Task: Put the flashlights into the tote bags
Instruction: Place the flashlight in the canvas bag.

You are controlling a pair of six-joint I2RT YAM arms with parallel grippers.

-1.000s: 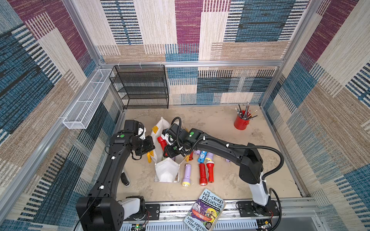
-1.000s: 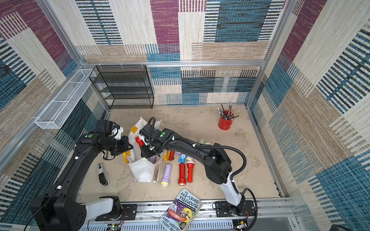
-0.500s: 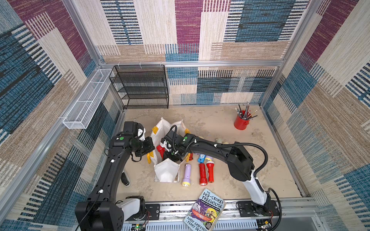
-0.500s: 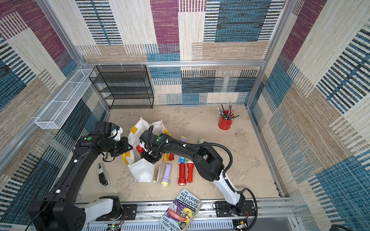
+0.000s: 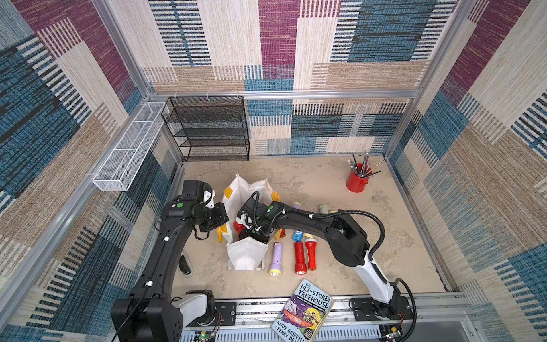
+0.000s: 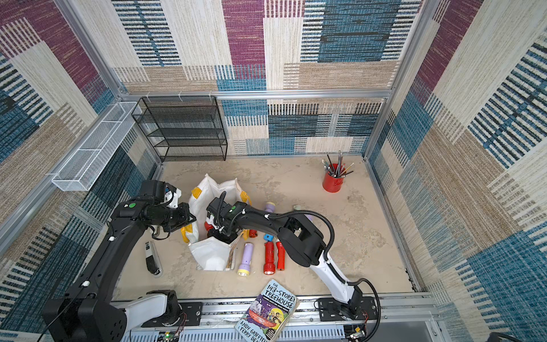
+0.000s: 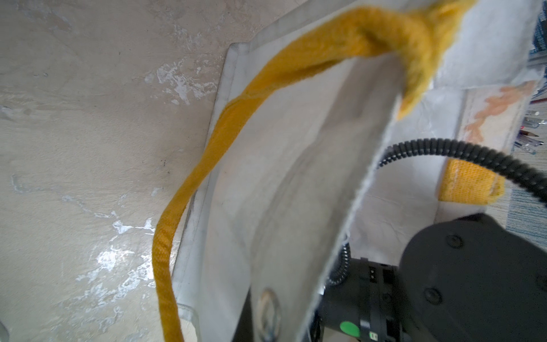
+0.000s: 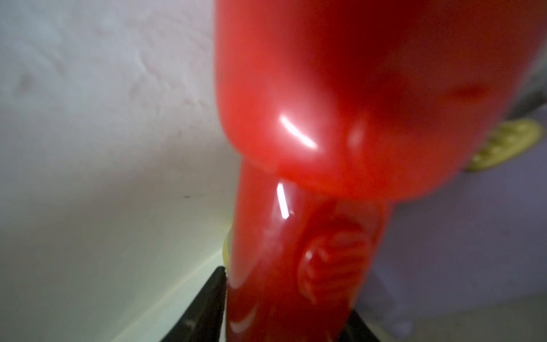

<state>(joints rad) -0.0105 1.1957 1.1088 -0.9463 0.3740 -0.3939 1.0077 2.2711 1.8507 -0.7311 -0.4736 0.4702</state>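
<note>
Right wrist view shows the red plastic flashlight [image 8: 325, 118] now down inside the white fabric tote bag [image 5: 244, 257], nearly delivered; right gripper [image 8: 288, 308] hold I cannot tell, my left gripper [image 5: 222, 227] clamps the bag's edge.

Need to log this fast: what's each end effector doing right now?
Left end effector: closed on the rim of the tote bag.
Right end effector: red flashlight between its jaws; gripped or released cannot be told.
</note>
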